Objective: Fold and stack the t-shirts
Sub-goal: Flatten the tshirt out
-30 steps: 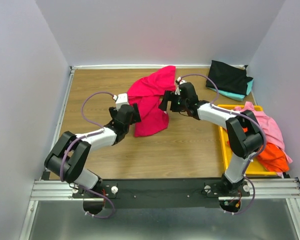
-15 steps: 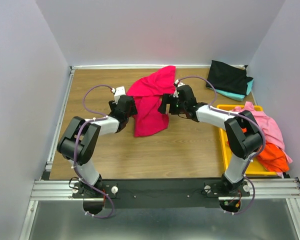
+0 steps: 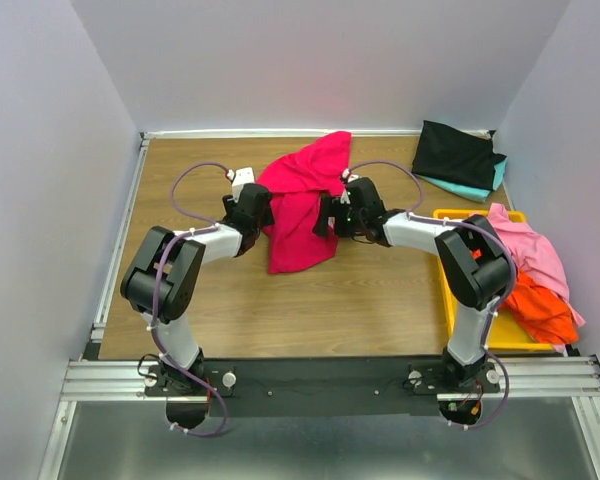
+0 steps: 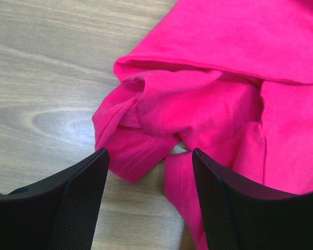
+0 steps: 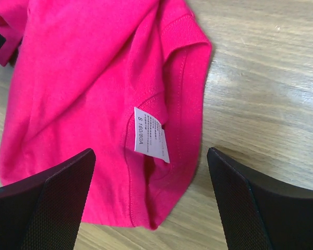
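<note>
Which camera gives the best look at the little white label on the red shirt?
The right wrist view: the white label sits close-up, print visible. The top and left wrist views show only the red shirt itself.

Robot lab cell; blank white panels (image 3: 310,60) around a wood-topped table (image 3: 280,300) at nine, twelve, three o'clock; aluminium rail (image 3: 90,380) at six, left arm (image 3: 165,285) and right arm (image 3: 470,265) bolted on.

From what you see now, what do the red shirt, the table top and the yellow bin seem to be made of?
Red shirt: soft matte knit, probably cotton; it creases and shows stitched hems. Table top: wood or wood-look laminate, with grain lines and slight sheen. Yellow bin: probably hard plastic, with a smooth, even rim.
</note>
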You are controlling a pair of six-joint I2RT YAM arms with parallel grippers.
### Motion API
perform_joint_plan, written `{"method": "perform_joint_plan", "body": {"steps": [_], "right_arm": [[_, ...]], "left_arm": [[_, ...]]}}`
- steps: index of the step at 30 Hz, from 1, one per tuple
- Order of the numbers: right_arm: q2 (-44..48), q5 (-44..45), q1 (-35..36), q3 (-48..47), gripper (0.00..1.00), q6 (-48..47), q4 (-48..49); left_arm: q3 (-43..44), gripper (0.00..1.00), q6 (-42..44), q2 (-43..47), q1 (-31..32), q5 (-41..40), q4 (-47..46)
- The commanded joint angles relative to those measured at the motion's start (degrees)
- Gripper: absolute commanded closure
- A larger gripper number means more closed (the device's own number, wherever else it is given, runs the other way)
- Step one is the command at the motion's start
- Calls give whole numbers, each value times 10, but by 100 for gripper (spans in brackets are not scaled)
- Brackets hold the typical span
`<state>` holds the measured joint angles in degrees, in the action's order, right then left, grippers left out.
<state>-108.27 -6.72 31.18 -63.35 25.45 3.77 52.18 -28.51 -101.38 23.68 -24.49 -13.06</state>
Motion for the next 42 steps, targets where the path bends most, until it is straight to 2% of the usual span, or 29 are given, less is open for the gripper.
{"method": "perform_joint_plan", "body": {"steps": [1,3,6,7,9,10,12,13,17,18,21,25,33,36,37,39,42], "right_arm": [[-12,4,5,-5,7,-7,4],[-19,2,5,-8,10,-8,4],[-35,-4,5,-17,28,-11,3],[-45,-6,5,-24,39,-11,2],[-53,-8,5,-29,48,-15,0],[-55,-8,5,-34,58,-15,-4],[-48,3,5,-35,70,-21,-11],[-39,11,5,-36,81,-25,-22],[51,116,4,-37,96,-56,-74],[65,169,-1,-41,99,-62,-95],[116,230,-16,-43,98,-72,-119],[142,210,-73,-36,98,-71,-125],[99,182,-121,-50,96,-59,-124],[87,183,-126,-52,56,-52,-125],[95,172,-126,-44,32,-45,-124],[109,156,-125,-30,30,-40,-122],[160,151,-115,16,28,-23,-108]], "left_arm": [[14,27,6,-7,-3,7,26],[17,27,4,-7,-3,8,35],[4,27,-2,7,-3,15,28],[-1,27,-2,17,-3,17,26],[-5,27,-2,29,-3,26,24],[-9,27,-2,41,-3,29,23],[-12,27,1,52,-3,33,25],[-16,27,2,63,-3,33,27],[-30,26,6,86,0,32,32],[-34,26,7,94,0,31,33],[-37,24,12,108,6,27,36],[-31,17,12,110,26,49,31],[12,14,9,37,94,106,-7],[7,14,1,31,106,114,-35],[21,14,6,27,106,108,-40],[32,14,16,18,105,101,-34],[97,13,42,-8,104,110,-23]]}}
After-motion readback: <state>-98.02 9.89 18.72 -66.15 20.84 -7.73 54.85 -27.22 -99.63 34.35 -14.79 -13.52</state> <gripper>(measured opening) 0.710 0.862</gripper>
